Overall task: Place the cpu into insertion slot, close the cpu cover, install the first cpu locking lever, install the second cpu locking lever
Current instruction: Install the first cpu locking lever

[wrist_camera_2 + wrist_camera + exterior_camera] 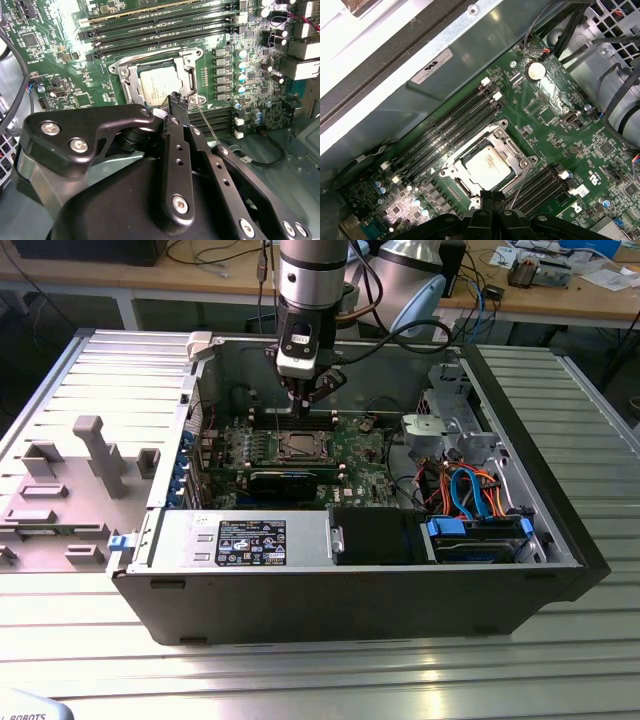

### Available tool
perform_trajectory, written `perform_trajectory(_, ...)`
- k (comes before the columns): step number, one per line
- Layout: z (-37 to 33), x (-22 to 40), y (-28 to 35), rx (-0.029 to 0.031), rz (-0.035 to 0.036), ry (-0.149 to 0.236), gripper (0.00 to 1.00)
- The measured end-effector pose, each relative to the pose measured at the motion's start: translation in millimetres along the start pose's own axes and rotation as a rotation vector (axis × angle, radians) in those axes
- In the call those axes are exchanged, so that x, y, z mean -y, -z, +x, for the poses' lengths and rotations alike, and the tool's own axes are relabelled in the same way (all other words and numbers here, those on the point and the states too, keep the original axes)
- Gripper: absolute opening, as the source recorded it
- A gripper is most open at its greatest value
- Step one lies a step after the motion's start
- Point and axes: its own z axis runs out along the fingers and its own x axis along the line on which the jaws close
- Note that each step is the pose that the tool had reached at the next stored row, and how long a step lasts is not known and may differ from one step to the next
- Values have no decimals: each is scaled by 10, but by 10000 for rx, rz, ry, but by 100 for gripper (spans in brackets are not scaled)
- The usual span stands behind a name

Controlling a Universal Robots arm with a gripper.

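our gripper (176, 98) pinched shut, we see the cpu (157, 85) below its tips, in the insertion slot (462, 186), cpu cover (189, 60) down around it

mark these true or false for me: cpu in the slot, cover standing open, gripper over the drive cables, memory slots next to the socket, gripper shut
1. The cpu sits in the insertion slot. True.
2. The cpu cover stands upright, open. False: it lies down flat, framing the cpu.
3. The gripper hangs over the blue and orange drive cables. False: it is over the green motherboard, its tips at the edge of the insertion slot.
4. Long black memory slots run beside the insertion slot. True.
5. The gripper is shut. True: in both wrist views its fingertips meet, with nothing thick between them.
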Motion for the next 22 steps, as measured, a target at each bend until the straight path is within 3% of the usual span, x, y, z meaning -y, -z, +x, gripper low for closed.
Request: perform_trajectory(22, 0, 0, 0, 11, 4, 375, 11)
